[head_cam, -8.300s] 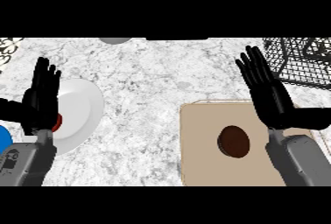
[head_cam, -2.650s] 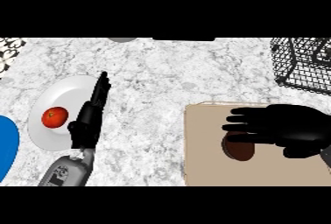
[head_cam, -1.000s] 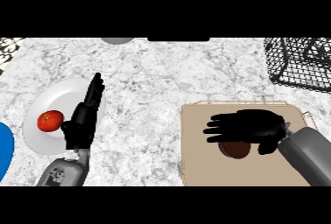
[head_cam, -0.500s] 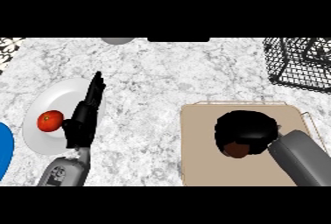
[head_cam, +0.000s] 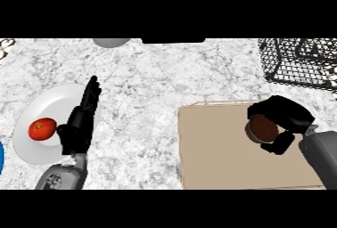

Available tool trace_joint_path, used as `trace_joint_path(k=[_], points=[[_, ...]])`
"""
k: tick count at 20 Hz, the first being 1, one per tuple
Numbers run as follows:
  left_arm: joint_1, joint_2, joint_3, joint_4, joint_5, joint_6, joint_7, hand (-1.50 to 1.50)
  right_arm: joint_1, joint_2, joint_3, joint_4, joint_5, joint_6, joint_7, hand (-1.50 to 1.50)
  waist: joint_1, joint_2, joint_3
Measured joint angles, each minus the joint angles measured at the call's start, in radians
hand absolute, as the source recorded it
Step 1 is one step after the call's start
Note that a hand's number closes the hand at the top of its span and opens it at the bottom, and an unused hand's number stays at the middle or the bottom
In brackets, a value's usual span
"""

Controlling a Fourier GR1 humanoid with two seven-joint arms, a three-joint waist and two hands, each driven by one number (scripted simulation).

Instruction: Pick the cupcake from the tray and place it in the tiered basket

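The brown cupcake [head_cam: 262,127] is over the right part of the tan tray [head_cam: 223,164], and my right hand [head_cam: 284,115] is curled round it from the right. Most of the cupcake's far side is hidden by the fingers. I cannot tell if it still touches the tray. The black wire tiered basket [head_cam: 299,62] stands at the back right, beyond the tray. My left hand [head_cam: 80,120] rests open at the left, fingers straight and pointing away, edge-on beside a white plate.
A white plate [head_cam: 56,104] at the left holds a red tomato [head_cam: 42,129]. A blue object [head_cam: 1,158] shows at the left edge. A grey round object [head_cam: 110,42] and a dark one [head_cam: 172,40] sit at the counter's back.
My right hand came down over the cupcake, curled its fingers round it, and has moved with it toward the tray's right side. The left hand turned edge-on, then stayed still.
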Motion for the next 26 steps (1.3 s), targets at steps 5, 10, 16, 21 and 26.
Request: trace_joint_path(k=[5, 10, 16, 21, 26], points=[[0.003, 0.002, 0.000, -0.008, 0.002, -0.003, 0.002, 0.00, -0.036, -0.012, -0.141, 0.078, 0.053, 0.031, 0.420, 1.50, 0.005, -0.002, 0.002], [0.013, -0.004, -0.009, -0.011, -0.002, -0.005, 0.003, 0.00, -0.118, 0.029, -0.210, 0.003, 0.103, 0.090, 0.792, 1.50, 0.017, -0.005, 0.005], [0.009, -0.006, -0.003, 0.006, -0.005, -0.006, -0.010, 0.00, -0.234, 0.031, -0.265, -0.214, 0.111, 0.268, 1.066, 1.50, 0.014, -0.003, 0.012], [0.002, -0.006, 0.002, -0.006, -0.003, -0.015, -0.001, 0.00, -0.334, 0.004, -0.347, -0.391, 0.061, 0.451, 1.200, 1.50, 0.025, -0.002, 0.010], [-0.011, -0.009, 0.002, -0.019, -0.004, -0.029, 0.018, 0.00, -0.457, -0.029, -0.441, -0.430, 0.009, 0.561, 1.257, 1.50, 0.038, 0.003, 0.010]])
